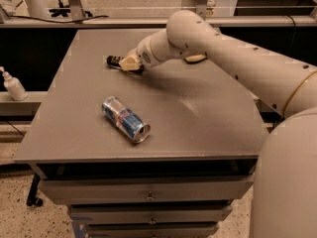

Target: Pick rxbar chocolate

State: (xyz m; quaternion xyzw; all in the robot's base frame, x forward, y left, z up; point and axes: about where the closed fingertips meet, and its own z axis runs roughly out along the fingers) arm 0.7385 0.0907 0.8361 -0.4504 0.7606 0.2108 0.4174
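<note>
Likely light and slick, the rxbar chocolate (113,60) is best pinched widthwise; whether the hand (130,64) at it is closed cannot be told

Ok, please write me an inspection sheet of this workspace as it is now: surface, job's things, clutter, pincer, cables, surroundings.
Surface: grey table, flat, with drawers under it.
Job's things: rxbar chocolate, black wrapper, on the far part of the table, partly covered by the pincer.
Clutter: blue-silver can lying on its side towards the front; yellow sponge partly hidden behind the arm.
Grippers: pincer low over the bar's right end.
Cables: black cable along the back ledge, off the table.
Surroundings: pump bottle on a ledge at the left; speckled floor.
</note>
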